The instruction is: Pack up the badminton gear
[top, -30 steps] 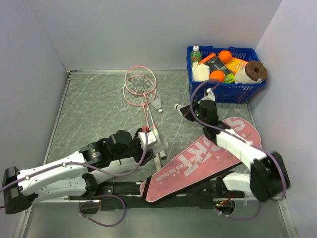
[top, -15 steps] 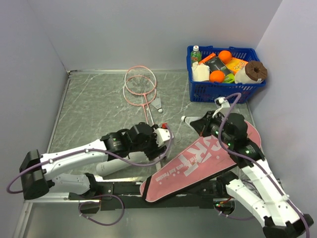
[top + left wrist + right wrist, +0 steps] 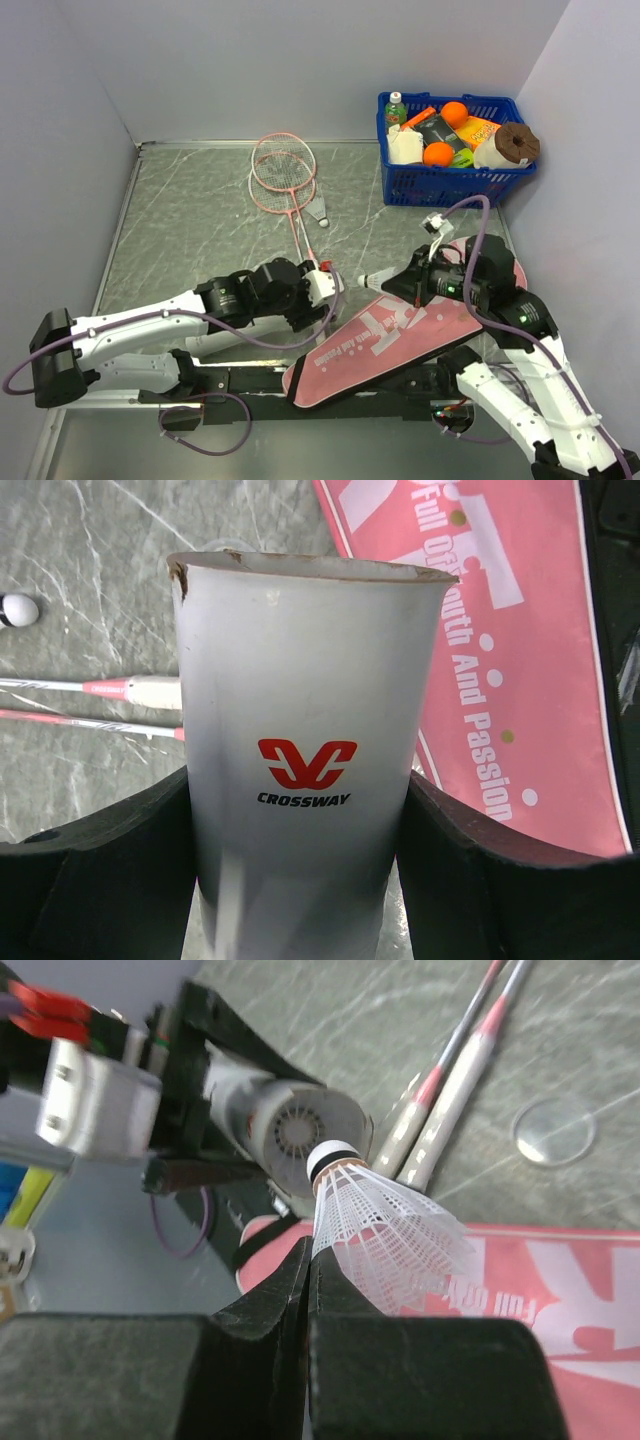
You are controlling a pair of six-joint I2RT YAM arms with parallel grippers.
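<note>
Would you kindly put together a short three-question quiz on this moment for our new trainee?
1. True or false: the right gripper is shut on a shuttlecock.
2. Which word is printed on the white tube in the left gripper? A) CROSSWAY B) SPORT C) PASSION
3. Fill in: the two rackets lie on the ____, outside the pink bag.
Key: 1 true; 2 A; 3 table.

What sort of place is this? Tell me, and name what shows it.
Most likely a robot lab test cell, not a home or court: a marbled table boxed in by plain pale walls, a left arm and right arm, and staged props, the pink bag and a blue grocery basket.
</note>
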